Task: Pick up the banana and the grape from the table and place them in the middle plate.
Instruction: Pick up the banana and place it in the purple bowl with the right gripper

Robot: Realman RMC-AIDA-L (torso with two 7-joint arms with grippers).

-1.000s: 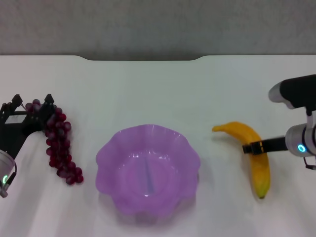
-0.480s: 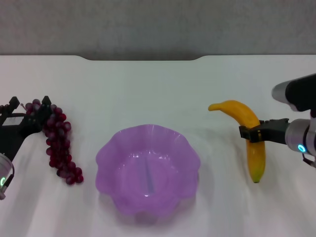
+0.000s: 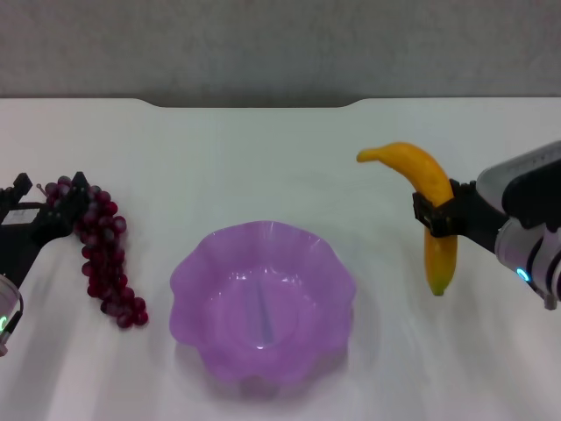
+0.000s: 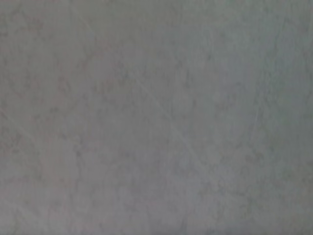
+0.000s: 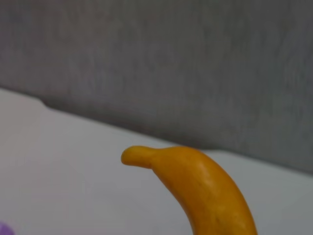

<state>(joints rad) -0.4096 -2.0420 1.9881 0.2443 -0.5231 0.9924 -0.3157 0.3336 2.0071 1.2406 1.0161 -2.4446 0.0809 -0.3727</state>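
The yellow-orange banana (image 3: 428, 178) hangs in my right gripper (image 3: 436, 217), which is shut on its middle and holds it above the white table (image 3: 263, 158), to the right of the purple plate (image 3: 195, 267). The banana's stem end also shows in the right wrist view (image 5: 205, 191). The dark red-purple grape bunch (image 3: 105, 254) lies on the table left of the plate. My left gripper (image 3: 50, 188) is open high above the table, only overlapping the bunch's far end in the head view. The left wrist view shows only a grey blur.
The plate has nothing in it and stands at the middle front of the table. The table's far edge has a notch in front of a grey wall (image 3: 280, 44). White tabletop lies between the plate and each fruit.
My right gripper has lifted the banana off the table and carried it up and a little toward the plate. My left gripper has shifted slightly high above the grapes.
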